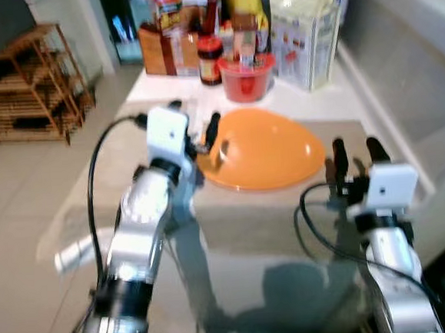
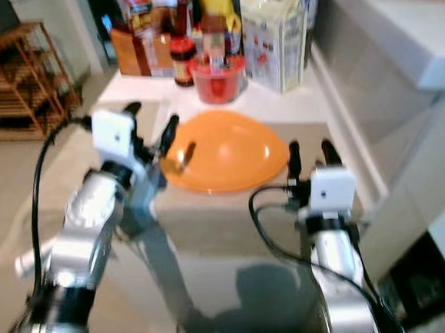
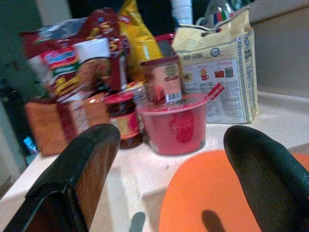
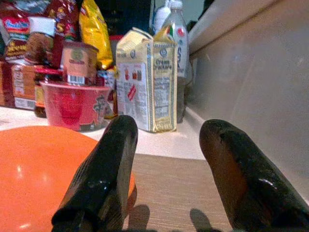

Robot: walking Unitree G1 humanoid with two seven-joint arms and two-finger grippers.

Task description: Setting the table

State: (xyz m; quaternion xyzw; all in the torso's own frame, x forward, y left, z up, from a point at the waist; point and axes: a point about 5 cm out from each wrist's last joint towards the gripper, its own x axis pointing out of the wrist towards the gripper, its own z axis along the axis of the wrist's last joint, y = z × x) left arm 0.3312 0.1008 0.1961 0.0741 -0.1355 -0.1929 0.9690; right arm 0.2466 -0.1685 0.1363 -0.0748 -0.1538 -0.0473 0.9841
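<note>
An orange plate (image 1: 264,156) lies flat on a tan placemat (image 1: 266,225) on the white table. My left gripper (image 1: 195,127) hovers at the plate's left edge, open, with nothing between its fingers; the plate (image 3: 212,193) sits well below its fingers (image 3: 82,179). My right gripper (image 1: 356,154) is at the plate's right edge, open and empty; the plate (image 4: 43,179) lies beside its left finger (image 4: 104,179).
Behind the plate stand a red tub (image 1: 246,77) with a cup on it, a jar (image 1: 209,59), snack bags and a cream cracker pack (image 1: 304,33). A grey wall (image 1: 408,75) runs along the right. A wooden rack (image 1: 27,85) stands on the tiled floor at left.
</note>
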